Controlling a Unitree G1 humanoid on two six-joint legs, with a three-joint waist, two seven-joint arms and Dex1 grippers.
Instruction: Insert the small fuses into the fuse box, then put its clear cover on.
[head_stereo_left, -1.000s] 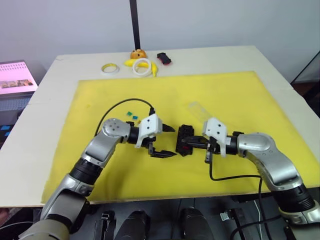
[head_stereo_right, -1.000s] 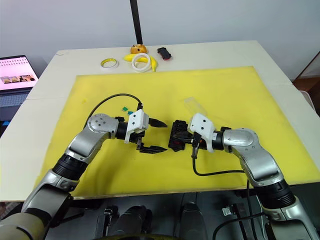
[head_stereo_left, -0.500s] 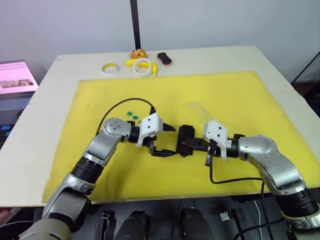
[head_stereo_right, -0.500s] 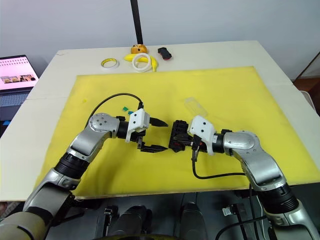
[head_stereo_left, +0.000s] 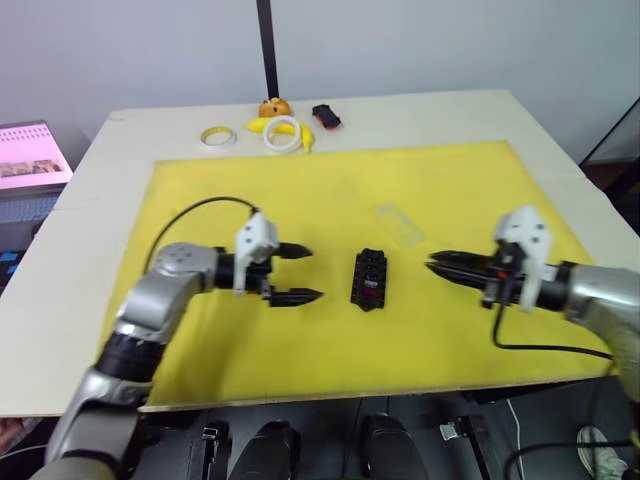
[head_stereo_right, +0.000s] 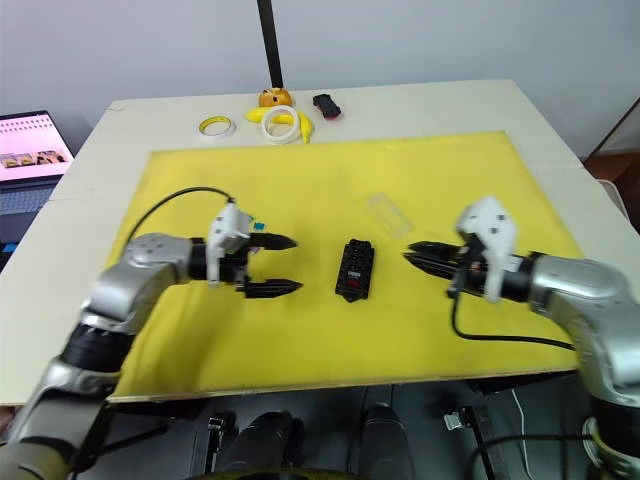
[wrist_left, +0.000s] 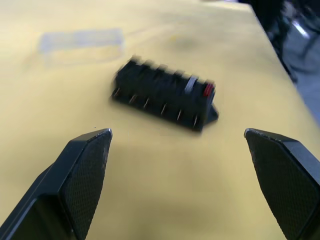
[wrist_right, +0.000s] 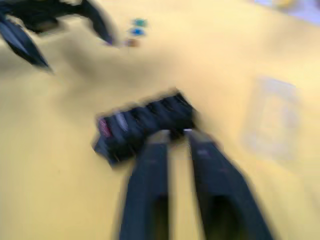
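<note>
yellow mat (head_stereo_left: 330, 190): left gripper (head_stereo_left: 296, 272) wide, empty; right gripper (head_stereo_left: 440, 267) closed, empty.

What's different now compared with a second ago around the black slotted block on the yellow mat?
Both arms pulled back from the black slotted fuse box: the left gripper, open, drew away toward the robot's left, and the right gripper, fingers nearly together, withdrew to the right. The block, the clear rectangular cover and the small loose fuses stayed put.
</note>
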